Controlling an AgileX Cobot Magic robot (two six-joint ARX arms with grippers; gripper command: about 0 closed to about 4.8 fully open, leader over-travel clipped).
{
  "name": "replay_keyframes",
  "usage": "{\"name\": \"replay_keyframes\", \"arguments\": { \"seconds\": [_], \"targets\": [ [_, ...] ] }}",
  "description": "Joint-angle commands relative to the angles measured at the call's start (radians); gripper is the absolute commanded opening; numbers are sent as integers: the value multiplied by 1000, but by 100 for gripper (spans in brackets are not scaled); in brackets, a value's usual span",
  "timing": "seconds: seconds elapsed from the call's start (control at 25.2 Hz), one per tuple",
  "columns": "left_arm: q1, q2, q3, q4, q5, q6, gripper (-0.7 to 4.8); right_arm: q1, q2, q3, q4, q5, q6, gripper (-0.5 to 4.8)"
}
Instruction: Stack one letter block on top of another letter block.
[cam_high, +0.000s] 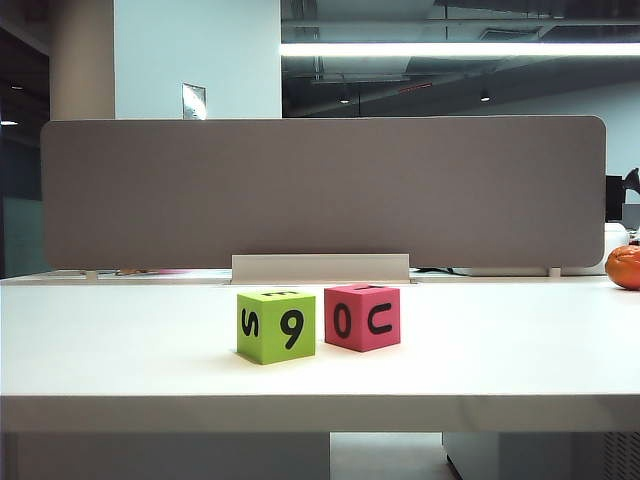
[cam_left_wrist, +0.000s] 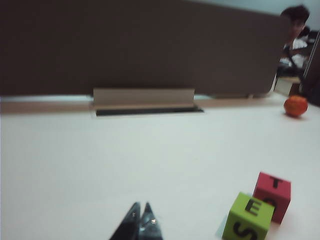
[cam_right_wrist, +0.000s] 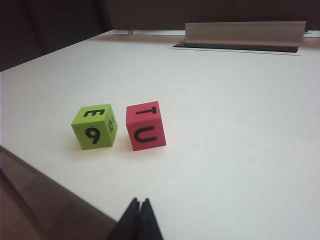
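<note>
Matt foam lime-green cube and pink-red cube sit on a smooth, faintly glossy white table.

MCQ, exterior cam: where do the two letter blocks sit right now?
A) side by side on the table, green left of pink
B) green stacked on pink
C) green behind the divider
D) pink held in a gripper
A: the lime-green block and the pink-red block both rest on the white table, a small gap between them, green on the left; no gripper touches either.
</note>
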Motion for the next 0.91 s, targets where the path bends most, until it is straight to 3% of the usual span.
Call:
{"name": "replay_keyframes", "arguments": {
  "seconds": [0.04, 0.4, 0.64, 0.91],
  "targets": [
    [-1, 12, 52, 18, 12, -18, -6, 1, -2, -6, 10, 0, 4, -1],
    [-1, 196, 219, 19, 12, -18, -6, 1, -2, -6, 11, 3, 4, -1],
    [-8, 444, 338, 27, 30, -18, -6, 1, -2, -6, 11, 26, 4, -1],
    [-125, 726, 389, 139, 26, -18, -5, 2, -2, -6, 10, 26, 4, -1]
  ]
}}
